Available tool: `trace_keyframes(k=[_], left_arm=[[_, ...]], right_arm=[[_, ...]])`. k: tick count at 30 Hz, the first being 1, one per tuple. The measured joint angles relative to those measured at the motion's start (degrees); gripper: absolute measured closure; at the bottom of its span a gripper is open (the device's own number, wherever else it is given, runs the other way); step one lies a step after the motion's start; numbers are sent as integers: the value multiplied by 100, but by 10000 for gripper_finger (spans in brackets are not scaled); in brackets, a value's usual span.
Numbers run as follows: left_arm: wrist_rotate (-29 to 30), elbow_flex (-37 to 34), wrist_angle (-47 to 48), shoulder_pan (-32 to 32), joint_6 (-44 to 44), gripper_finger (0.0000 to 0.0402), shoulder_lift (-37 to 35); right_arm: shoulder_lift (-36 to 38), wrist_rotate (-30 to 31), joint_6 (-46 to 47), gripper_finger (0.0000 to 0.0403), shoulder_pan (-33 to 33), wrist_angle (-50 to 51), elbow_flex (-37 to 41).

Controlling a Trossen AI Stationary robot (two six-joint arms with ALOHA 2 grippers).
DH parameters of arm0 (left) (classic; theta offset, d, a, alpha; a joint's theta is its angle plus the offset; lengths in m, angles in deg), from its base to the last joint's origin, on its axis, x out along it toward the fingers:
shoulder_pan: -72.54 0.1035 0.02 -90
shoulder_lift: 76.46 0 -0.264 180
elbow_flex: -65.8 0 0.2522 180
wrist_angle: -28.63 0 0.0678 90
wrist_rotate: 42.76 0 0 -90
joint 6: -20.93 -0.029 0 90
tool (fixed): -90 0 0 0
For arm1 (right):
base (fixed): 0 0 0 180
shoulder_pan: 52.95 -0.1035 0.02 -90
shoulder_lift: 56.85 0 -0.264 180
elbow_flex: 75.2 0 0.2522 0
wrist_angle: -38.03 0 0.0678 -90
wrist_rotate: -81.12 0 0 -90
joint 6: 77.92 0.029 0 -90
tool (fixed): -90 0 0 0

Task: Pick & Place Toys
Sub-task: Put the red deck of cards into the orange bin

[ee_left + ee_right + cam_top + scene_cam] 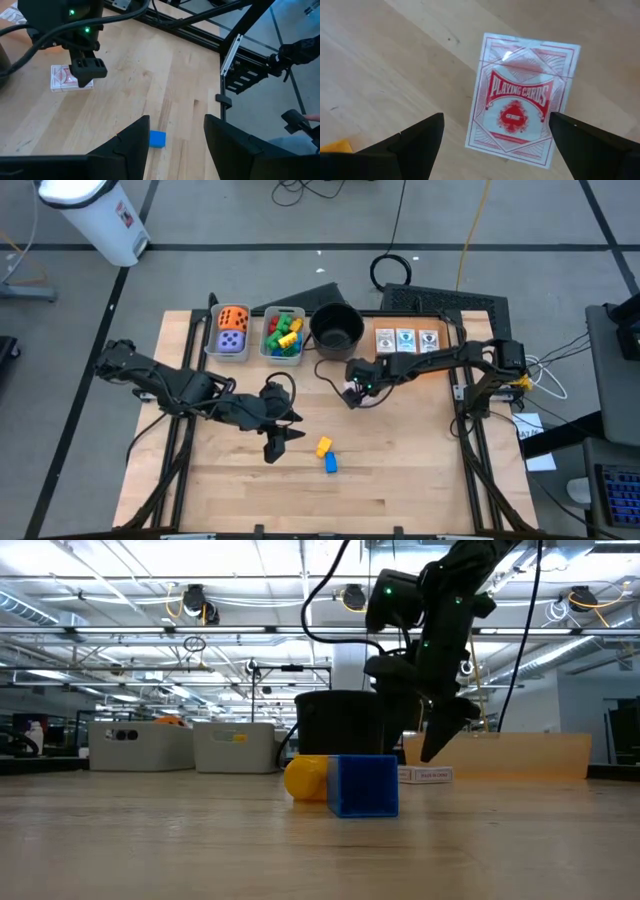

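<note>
A red-and-white playing-card box (pixel 520 97) lies flat on the wooden table. My right gripper (pixel 495 145) hangs open just above it, pointing steeply down, with one finger on either side of the box's near end and neither touching it. In the high view this gripper (pixel 352 392) is right of the table's middle, in front of the black pot. A yellow block (pixel 323 446) and a blue block (pixel 331 464) lie side by side near the middle. My left gripper (pixel 283 442) hovers open, left of them and well above the table, with the blue block (pixel 158 138) seen between its fingers.
At the far edge stand a grey bin with an orange and a purple die (pixel 231 332), a grey bin of coloured blocks (pixel 283 333), the black pot (pixel 336 326) and three picture cards (pixel 405 340). Bare wood (pixel 400 470) lies toward the near edge.
</note>
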Motion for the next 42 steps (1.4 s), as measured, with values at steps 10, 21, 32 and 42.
trace_keyframes(k=[10, 21, 32, 42], left_arm=[[0, 0, -2, 0, -1, 211, 0], [0, -2, -4, 0, 46, 211, 0], [-1, -2, -4, -7, 88, 211, 0], [0, -2, -2, -4, 44, 211, 0]], right_arm=[[0, 467, -85, 45, -20, 61, 0], [-468, 423, -7, 46, -165, -10, 0], [-464, 606, -351, 47, -171, 393, 0], [-461, 753, -880, 101, -171, 531, 0]])
